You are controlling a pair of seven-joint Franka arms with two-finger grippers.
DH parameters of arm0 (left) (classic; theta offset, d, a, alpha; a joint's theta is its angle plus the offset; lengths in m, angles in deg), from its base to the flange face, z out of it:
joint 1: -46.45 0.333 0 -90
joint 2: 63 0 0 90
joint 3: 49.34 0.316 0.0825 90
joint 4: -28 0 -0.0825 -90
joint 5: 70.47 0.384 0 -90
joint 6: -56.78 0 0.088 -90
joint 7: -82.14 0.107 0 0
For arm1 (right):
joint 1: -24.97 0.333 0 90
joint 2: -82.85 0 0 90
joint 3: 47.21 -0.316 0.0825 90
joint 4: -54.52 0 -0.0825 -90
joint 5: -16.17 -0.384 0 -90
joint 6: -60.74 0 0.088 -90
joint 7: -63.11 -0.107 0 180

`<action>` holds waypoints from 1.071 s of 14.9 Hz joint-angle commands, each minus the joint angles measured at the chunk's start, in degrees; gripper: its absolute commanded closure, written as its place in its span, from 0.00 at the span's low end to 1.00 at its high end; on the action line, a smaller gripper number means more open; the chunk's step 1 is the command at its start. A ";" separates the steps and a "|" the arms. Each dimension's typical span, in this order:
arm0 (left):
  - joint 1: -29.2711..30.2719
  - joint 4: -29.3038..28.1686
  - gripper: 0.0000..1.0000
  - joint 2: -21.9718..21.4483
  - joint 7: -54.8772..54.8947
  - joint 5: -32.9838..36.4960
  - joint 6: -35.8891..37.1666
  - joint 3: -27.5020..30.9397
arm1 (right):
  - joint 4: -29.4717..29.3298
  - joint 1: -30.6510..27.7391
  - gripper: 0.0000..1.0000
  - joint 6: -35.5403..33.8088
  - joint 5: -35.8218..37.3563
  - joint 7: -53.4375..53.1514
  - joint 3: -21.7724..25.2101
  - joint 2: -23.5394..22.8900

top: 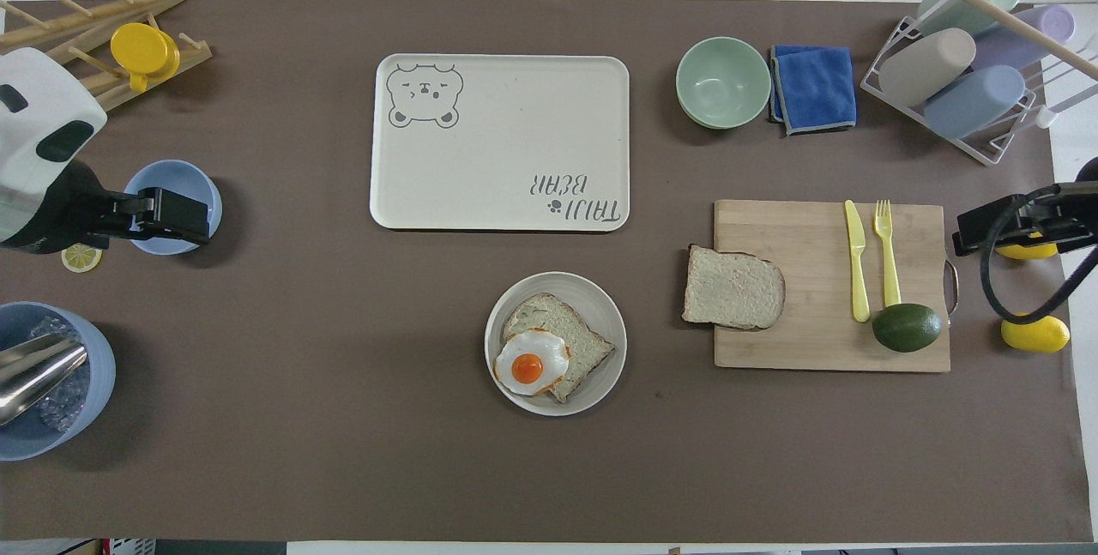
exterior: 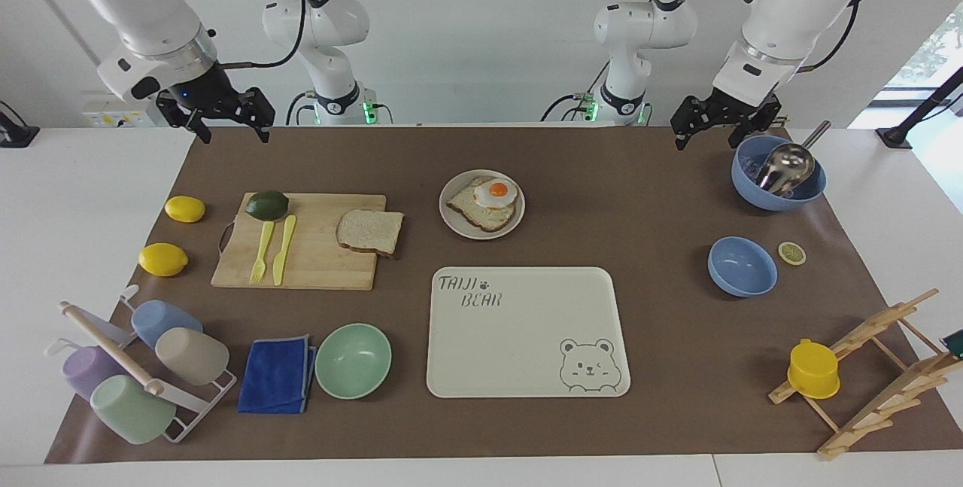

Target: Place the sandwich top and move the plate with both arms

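Lying half off the wooden cutting board (exterior: 301, 240), the plain pale bread slice (exterior: 369, 231) awaits pickup beside the round beige plate (exterior: 454, 220), while the left gripper (exterior: 716, 124) and right gripper (exterior: 223, 117) hang open, empty.

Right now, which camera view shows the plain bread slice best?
The overhead view: the sandwich top lies square-on, its whole outline clear, overhanging the cutting board's edge. The facing view shows the same slice slanted and foreshortened, still unobstructed.
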 commanded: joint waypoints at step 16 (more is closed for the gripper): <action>0.24 0.27 0.00 -0.50 0.19 0.08 0.98 -0.04 | -0.73 29.56 0.00 14.02 9.88 -33.11 -2.28 -23.60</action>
